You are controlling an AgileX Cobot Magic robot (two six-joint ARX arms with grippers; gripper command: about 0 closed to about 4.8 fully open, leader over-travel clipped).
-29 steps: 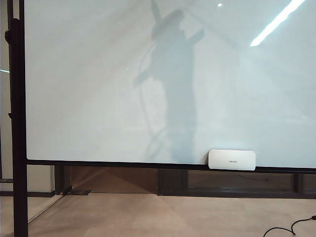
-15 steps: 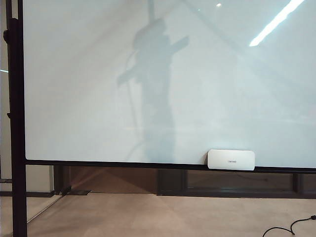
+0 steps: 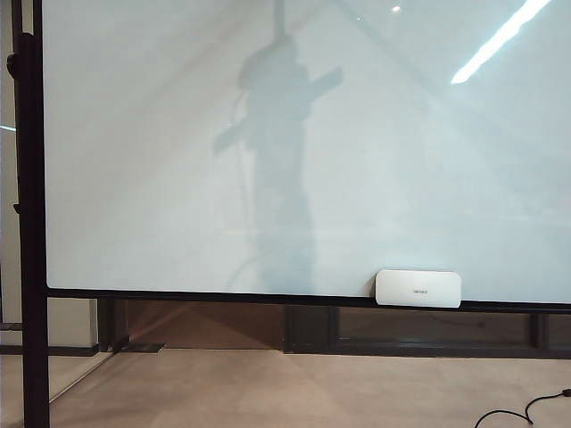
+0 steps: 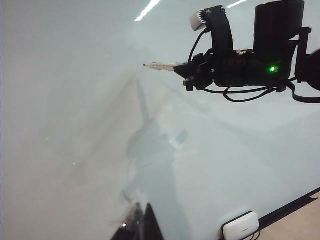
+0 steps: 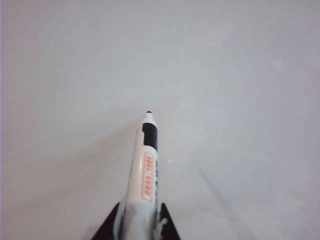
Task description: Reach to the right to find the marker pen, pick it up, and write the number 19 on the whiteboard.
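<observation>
Right gripper (image 5: 140, 226) clamped on marker pen (image 5: 144, 165), seen upper right of left wrist view, uncapped tip aimed at whiteboard (image 3: 268, 134), contact unclear. Left gripper (image 4: 142, 227): only fingertips visible, jaws closed, empty. Eraser (image 3: 417, 289) lower right on board's frame.

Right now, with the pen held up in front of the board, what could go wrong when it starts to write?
1. The right gripper is shut on only the rear of the marker pen, so pressing the tip on the whiteboard may tilt or push it back.
2. The board is glossy with glare, so judging contact may be hard; no strokes show yet.
3. The left gripper, low near the board, and the eraser could get in the way.
</observation>
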